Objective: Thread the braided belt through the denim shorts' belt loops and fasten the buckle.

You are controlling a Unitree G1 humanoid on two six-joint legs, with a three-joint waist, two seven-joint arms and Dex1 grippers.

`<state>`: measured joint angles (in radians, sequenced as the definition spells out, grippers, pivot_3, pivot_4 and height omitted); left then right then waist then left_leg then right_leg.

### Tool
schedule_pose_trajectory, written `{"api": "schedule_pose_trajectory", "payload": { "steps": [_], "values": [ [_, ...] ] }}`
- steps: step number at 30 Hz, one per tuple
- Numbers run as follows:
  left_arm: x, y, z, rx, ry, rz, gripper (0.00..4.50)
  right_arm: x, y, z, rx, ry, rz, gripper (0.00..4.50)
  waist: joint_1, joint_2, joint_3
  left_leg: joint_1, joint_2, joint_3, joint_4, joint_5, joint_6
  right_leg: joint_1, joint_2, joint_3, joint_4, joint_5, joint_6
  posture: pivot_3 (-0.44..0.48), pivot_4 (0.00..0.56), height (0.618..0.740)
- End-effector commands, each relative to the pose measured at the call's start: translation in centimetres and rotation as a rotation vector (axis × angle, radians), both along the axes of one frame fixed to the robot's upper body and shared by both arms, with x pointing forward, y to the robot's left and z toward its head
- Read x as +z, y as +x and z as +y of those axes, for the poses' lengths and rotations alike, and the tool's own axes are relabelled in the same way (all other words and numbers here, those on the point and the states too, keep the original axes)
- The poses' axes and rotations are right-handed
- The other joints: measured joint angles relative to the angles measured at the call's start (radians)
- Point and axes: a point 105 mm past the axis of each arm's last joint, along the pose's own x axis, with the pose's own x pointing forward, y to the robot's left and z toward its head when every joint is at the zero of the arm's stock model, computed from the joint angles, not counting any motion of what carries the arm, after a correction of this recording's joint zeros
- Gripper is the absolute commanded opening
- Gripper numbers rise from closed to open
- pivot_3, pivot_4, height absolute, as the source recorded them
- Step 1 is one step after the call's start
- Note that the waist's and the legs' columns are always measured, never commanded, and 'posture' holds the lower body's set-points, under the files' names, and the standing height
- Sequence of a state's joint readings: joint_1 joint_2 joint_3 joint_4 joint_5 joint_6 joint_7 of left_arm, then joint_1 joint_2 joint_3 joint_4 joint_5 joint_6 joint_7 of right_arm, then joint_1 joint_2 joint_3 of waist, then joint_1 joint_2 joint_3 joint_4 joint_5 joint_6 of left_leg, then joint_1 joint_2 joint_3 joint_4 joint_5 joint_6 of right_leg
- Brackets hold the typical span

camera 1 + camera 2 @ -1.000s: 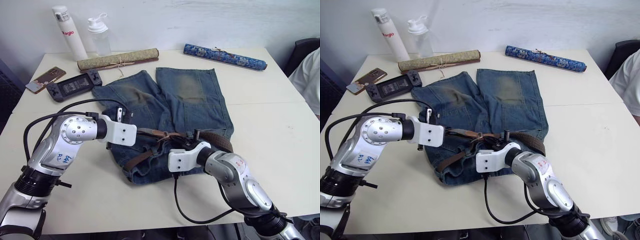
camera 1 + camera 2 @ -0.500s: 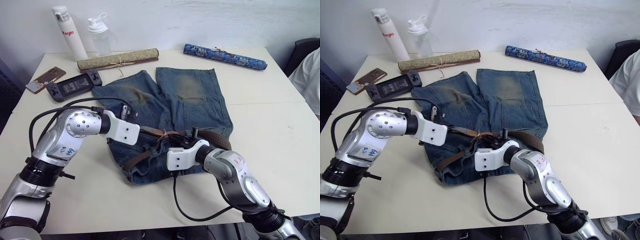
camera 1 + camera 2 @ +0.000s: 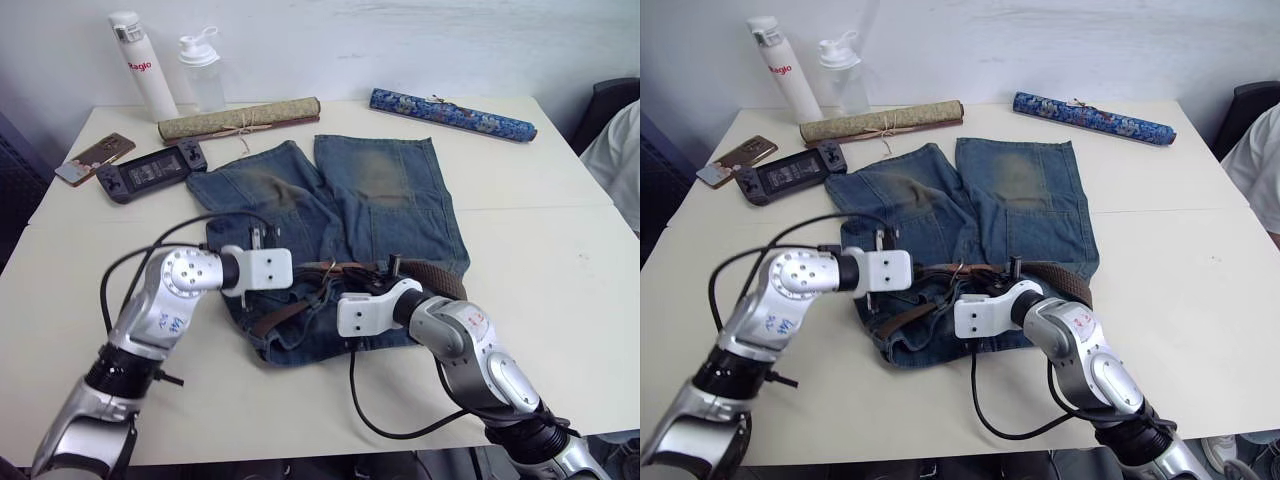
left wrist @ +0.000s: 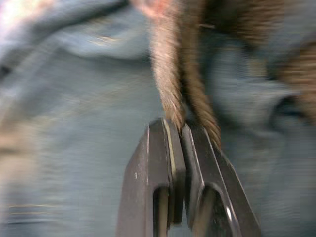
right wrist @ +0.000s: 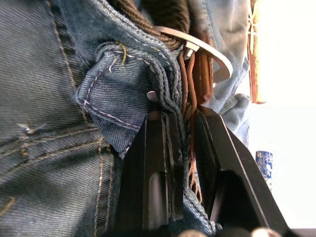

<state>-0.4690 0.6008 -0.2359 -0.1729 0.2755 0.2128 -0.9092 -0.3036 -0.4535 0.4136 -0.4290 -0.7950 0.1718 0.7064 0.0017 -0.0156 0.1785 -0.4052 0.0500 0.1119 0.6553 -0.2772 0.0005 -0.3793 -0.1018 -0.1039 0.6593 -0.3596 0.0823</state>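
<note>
Braided belt [image 3: 425, 272]: brown woven strap lying along the waistband of the denim shorts [image 3: 380, 200], near the front-middle of the worktop [image 3: 540, 250]. Thicker dark stretch runs toward the robot's right; a thin loose end trails off over the waistband toward the left.

Right wrist view adds detail: silver buckle [image 5: 207, 49] sits just beyond the fingertips, against bunched waistband denim with yellow stitching. Right end effector [image 5: 180, 123] is clamped on the waistband edge together with thin brown strap strands.

Left wrist view: left end effector [image 4: 180, 131] has its fingers pressed together on the braided part of the belt, over blue denim.

Shorts: faded blue, legs pointing away from the robot, yellowish-brown worn patches on both legs, waistband rumpled between the arms.

Far edge of the worktop: olive scroll [image 3: 238, 119], blue patterned scroll [image 3: 452, 114], white bottle [image 3: 142, 66], clear bottle [image 3: 203, 70], game controller [image 3: 155, 171], phone [image 3: 93, 158].
</note>
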Motion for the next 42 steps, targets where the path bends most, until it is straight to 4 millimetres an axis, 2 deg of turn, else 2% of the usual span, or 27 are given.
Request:
{"api": "schedule_pose_trajectory", "payload": {
  "steps": [1, 4, 8, 13, 16, 19, 22, 27, 30, 31, 33, 34, 36, 42],
  "values": [
    [-0.3, -2.7, -2.9, -0.141, -0.037, 0.008, 0.0, 1.3, -0.5, 0.9, 0.026, 0.06, -0.025, 0.12, 0.003, 0.0, 0.0, 0.0, 0.0, -0.001, 0.001, 0.0, 0.0, 0.001, 0.0, 0.0, 0.0, 0.0, 0.0, 0.0, 0.15, 0.717],
    [-0.4, -2.6, -3.0, -0.141, -0.028, 0.002, 0.0, 1.3, -0.5, 0.9, 0.026, 0.064, -0.018, 0.12, 0.0, 0.0, 0.0, 0.0, 0.0, -0.001, 0.002, 0.0, 0.0, 0.002, 0.0, 0.0, 0.0, 0.0, 0.0, 0.0, 0.15, 0.717],
    [0.2, -2.3, -4.1, -0.151, -0.059, -0.015, 0.0, 1.0, -1.0, 1.2, 0.057, 0.05, -0.008, 0.12, 0.001, 0.0, 0.0, 0.0, 0.0, -0.001, 0.002, 0.0, 0.0, 0.002, 0.0, 0.0, 0.0, 0.0, 0.0, 0.0, 0.15, 0.717],
    [1.6, -0.7, -5.2, -0.125, -0.122, -0.083, 0.0, 0.5, -1.8, 1.8, 0.103, 0.037, 0.02, 0.12, 0.013, 0.0, 0.0, 0.0, -0.001, -0.001, 0.003, 0.0, 0.001, 0.002, -0.001, 0.0, 0.0, 0.0, 0.0, 0.0, 0.15, 0.717],
    [2.0, 0.1, -5.8, -0.124, -0.142, -0.122, 0.0, 0.1, -1.9, 1.7, 0.101, 0.035, 0.051, 0.12, 0.017, 0.0, 0.0, 0.0, -0.001, -0.001, 0.004, -0.001, 0.001, 0.002, -0.001, -0.001, 0.001, 0.0, 0.0, 0.0, 0.15, 0.717],
    [2.4, 0.6, -5.9, -0.112, -0.167, -0.137, 0.0, -0.7, -2.0, 0.7, 0.053, 0.032, 0.113, 0.12, 0.023, -0.001, 0.0, 0.0, -0.001, -0.001, 0.004, -0.001, 0.001, 0.002, -0.001, -0.001, 0.001, 0.0, 0.0, 0.0, 0.15, 0.717],
    [2.1, 0.2, -6.1, -0.13, -0.192, -0.101, 0.0, -1.4, -2.4, -0.2, 0.009, 0.043, 0.186, 0.12, 0.02, -0.001, -0.001, 0.0, -0.001, -0.001, 0.005, -0.001, 0.002, 0.003, -0.001, -0.001, 0.001, 0.0, 0.0, 0.0, 0.15, 0.717],
    [1.2, -0.2, -6.8, -0.144, -0.226, -0.034, 0.0, -1.3, -3.0, 0.0, -0.01, 0.096, 0.235, 0.12, 0.02, -0.001, -0.001, 0.0, 0.0, -0.001, 0.005, -0.001, 0.002, 0.003, 0.0, -0.001, 0.001, 0.0, 0.0, 0.0, 0.15, 0.717],
    [0.7, -0.3, -7.2, -0.144, -0.243, -0.009, 0.0, -0.8, -3.0, -0.4, -0.045, 0.151, 0.249, 1.62, 0.021, -0.001, -0.001, 0.0, 0.0, -0.001, 0.005, -0.001, 0.002, 0.003, 0.0, -0.001, 0.001, 0.0, 0.0, 0.0, 0.15, 0.717],
    [0.5, -0.4, -7.3, -0.143, -0.247, 0.0, 0.0, -0.7, -3.0, -0.5, -0.054, 0.157, 0.256, 1.9, 0.02, -0.001, -0.001, 0.0, 0.0, -0.001, 0.005, -0.001, 0.002, 0.003, 0.0, -0.001, 0.001, 0.0, 0.0, 0.0, 0.15, 0.717],
    [0.2, -0.5, -7.5, -0.141, -0.257, 0.018, 0.0, -0.4, -3.1, -0.9, -0.076, 0.174, 0.257, 2.97, 0.021, -0.001, -0.001, 0.0, 0.0, -0.001, 0.005, -0.001, 0.002, 0.003, 0.0, -0.001, 0.001, 0.0, 0.0, 0.0, 0.15, 0.717],
    [0.1, -0.5, -7.6, -0.14, -0.263, 0.027, 0.0, -0.2, -3.3, -1.1, -0.086, 0.19, 0.262, 3.3, 0.023, -0.001, -0.001, 0.0, 0.0, -0.001, 0.005, -0.001, 0.002, 0.003, 0.0, -0.001, 0.001, 0.0, 0.0, 0.0, 0.15, 0.717],
    [-0.2, -0.6, -7.8, -0.142, -0.265, 0.035, 0.0, 0.5, -3.7, -1.5, -0.107, 0.236, 0.277, 4.26, 0.022, -0.001, -0.001, 0.0, -0.001, -0.001, 0.005, -0.001, 0.002, 0.003, 0.0, -0.001, 0.001, 0.0, 0.0, 0.0, 0.15, 0.717],
    [-0.6, -0.7, -8.2, -0.135, -0.293, 0.071, 0.0, 2.1, -5.5, -3.1, -0.145, 0.346, 0.358, 4.26, 0.024, -0.001, -0.001, 0.0, -0.001, -0.002, 0.005, -0.001, 0.002, 0.003, -0.001, -0.001, 0.001, 0.0, 0.0, 0.0, 0.15, 0.717]
  ]
}}
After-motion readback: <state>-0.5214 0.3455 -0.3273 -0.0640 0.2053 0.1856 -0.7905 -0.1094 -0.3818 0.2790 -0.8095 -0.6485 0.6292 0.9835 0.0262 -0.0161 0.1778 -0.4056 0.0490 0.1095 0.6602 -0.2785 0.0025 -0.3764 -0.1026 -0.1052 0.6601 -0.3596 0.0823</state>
